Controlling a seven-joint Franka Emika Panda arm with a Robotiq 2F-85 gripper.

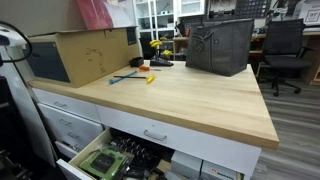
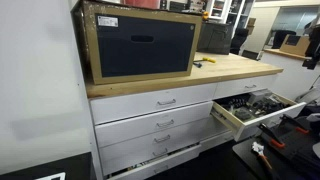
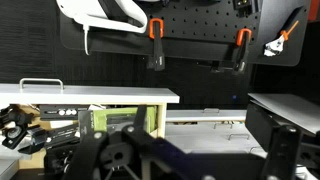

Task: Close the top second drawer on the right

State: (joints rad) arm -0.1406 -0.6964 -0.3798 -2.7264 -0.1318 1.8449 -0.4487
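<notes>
The second drawer from the top on the right point(image 2: 252, 108) stands pulled out of the white cabinet, full of dark tools. It also shows low in an exterior view point(image 1: 118, 156) and at the left of the wrist view point(image 3: 105, 120), where its white front panel and handle are seen edge-on. My gripper point(image 3: 198, 150) shows in the wrist view as two dark fingers spread wide, with nothing between them. It sits in front of the cabinet, apart from the open drawer. The other drawers are shut, except a low one on the left that is partly open.
On the wooden countertop point(image 1: 200, 95) stand a cardboard box point(image 1: 85, 55), a black bag point(image 1: 218, 47) and small hand tools point(image 1: 135, 75). Red-handled tools lie on a dark table by the open drawer. A pegboard with orange clamps point(image 3: 155, 30) lies flat in front of the cabinet.
</notes>
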